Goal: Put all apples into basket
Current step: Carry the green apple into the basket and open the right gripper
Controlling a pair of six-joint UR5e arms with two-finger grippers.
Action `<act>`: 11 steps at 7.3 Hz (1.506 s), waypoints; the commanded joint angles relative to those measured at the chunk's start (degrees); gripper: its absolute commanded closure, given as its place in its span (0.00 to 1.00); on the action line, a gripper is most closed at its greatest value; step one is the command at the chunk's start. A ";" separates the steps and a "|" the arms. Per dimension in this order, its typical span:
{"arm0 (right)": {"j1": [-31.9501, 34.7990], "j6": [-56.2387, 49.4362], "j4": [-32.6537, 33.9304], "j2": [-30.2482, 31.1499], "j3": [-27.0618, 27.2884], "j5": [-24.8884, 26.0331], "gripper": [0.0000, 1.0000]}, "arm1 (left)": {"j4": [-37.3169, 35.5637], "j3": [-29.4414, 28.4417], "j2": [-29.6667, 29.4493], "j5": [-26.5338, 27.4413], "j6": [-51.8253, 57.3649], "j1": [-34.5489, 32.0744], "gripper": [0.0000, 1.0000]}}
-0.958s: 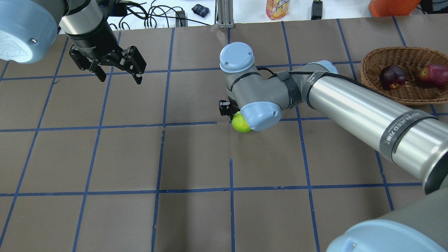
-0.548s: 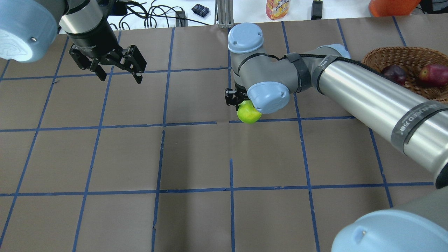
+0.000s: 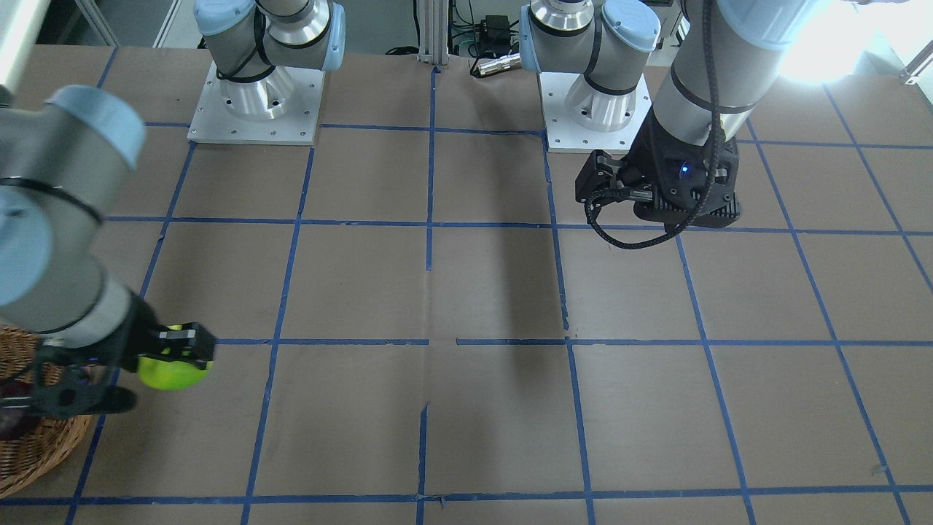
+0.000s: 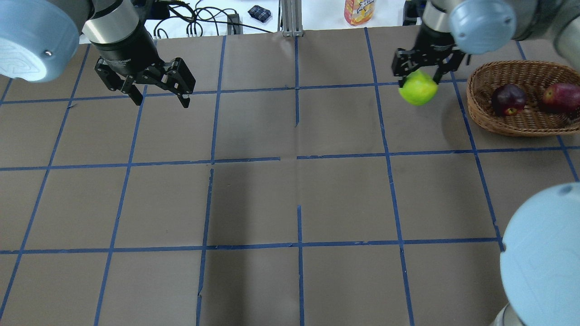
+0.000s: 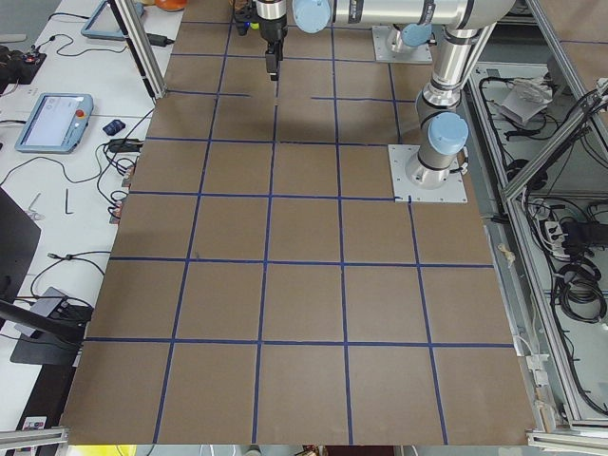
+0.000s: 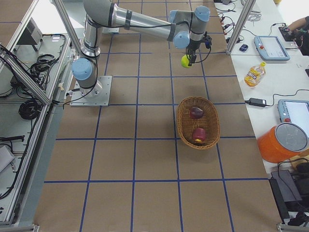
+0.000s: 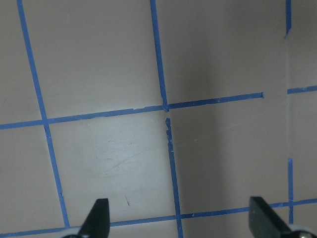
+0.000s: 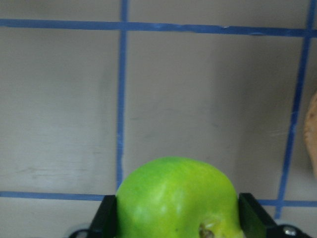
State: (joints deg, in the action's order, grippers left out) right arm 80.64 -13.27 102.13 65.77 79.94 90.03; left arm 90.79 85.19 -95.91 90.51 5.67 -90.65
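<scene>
My right gripper is shut on the lime green apple and holds it in the air, just left of the wicker basket at the table's far right. The green apple also shows in the front view, the right side view and the right wrist view, between the two fingers. The maroon apple and the red apple lie in the basket. My left gripper is open and empty above the far left of the table; the left wrist view shows its spread fingertips.
A bottle, cables and an orange container lie on the white bench beyond the table's far edge. The brown table top carries a blue tape grid. The basket's edge shows in the front view.
My right arm has lifted the green apple and carried it right and away from me, from the table's middle to beside the basket. The left gripper has barely shifted.
</scene>
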 commanded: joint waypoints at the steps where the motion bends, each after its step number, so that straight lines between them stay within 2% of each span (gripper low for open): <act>1: -12.75 -19.09 1.21 -0.81 -1.10 -0.21 0.88 | 0.00 -0.03 0.02 0.11 -0.13 -0.23 0.00; 2: -16.18 -24.99 2.19 -1.51 -2.49 -0.12 0.88 | 0.00 0.06 -0.06 0.02 -0.22 -0.23 0.00; 4: -22.69 -34.86 1.85 -8.08 -9.50 -0.30 0.88 | 0.00 0.06 -0.24 -0.07 -0.22 -0.23 0.00; 5: -26.46 -38.63 1.76 -10.90 -11.97 -1.08 0.85 | 0.00 0.06 -0.24 -0.07 -0.22 -0.23 0.00; 6: -27.54 -38.32 1.85 -11.79 -12.35 -1.35 0.79 | 0.00 0.06 -0.15 -0.07 -0.22 -0.23 0.00; 8: -26.33 -33.17 0.97 -11.63 -12.35 -5.47 0.00 | 0.00 0.06 0.02 0.02 -0.13 -0.23 0.00; 11: -23.68 -31.55 -1.21 -10.05 -12.52 -4.87 0.00 | 0.00 0.06 0.29 0.20 -0.13 -0.23 0.00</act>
State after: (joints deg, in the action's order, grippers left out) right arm 56.46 -45.16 102.32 55.15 67.53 85.24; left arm 90.79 85.25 -95.73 90.63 5.54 -90.88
